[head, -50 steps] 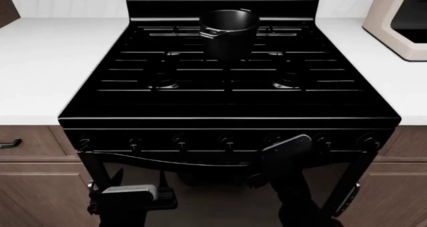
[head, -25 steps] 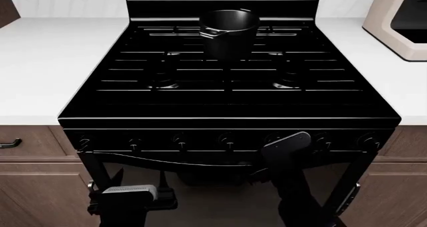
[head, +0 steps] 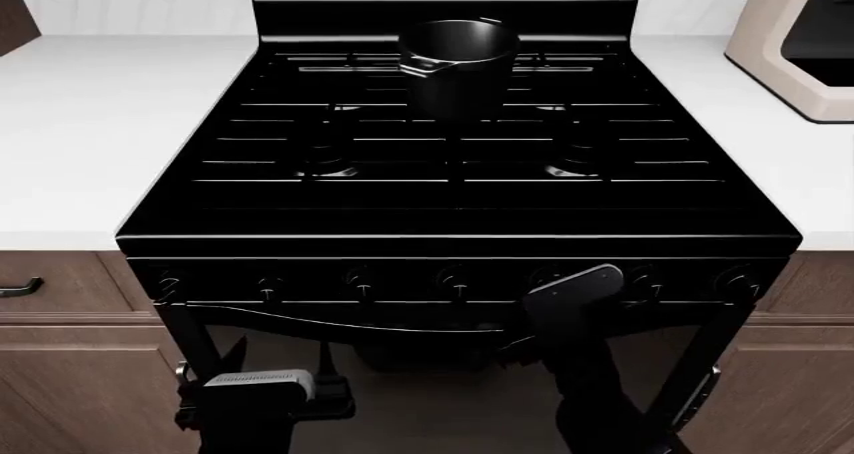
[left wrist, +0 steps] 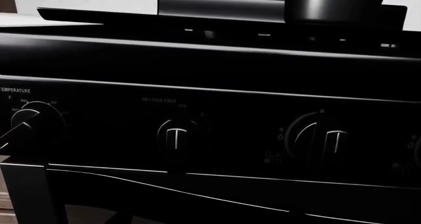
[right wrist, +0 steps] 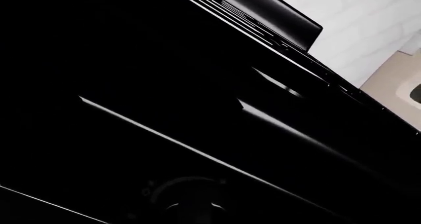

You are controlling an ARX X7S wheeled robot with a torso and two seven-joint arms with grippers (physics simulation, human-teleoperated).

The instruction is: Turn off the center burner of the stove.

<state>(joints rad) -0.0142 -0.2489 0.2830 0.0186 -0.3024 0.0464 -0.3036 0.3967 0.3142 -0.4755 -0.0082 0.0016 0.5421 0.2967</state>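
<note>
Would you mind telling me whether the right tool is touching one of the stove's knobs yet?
Cannot tell. In the head view the right tool covers the stove knob behind it, hiding any point of contact. The right wrist view shows one knob close but no fingers, contact or gap.

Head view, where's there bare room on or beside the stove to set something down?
Two bare patches: white countertop left of the stove, running back to the wall, and a narrower strip on its right, in front of the beige appliance. The front grates are also bare. It is crowded at the back centre, where the black pot stands.
</note>
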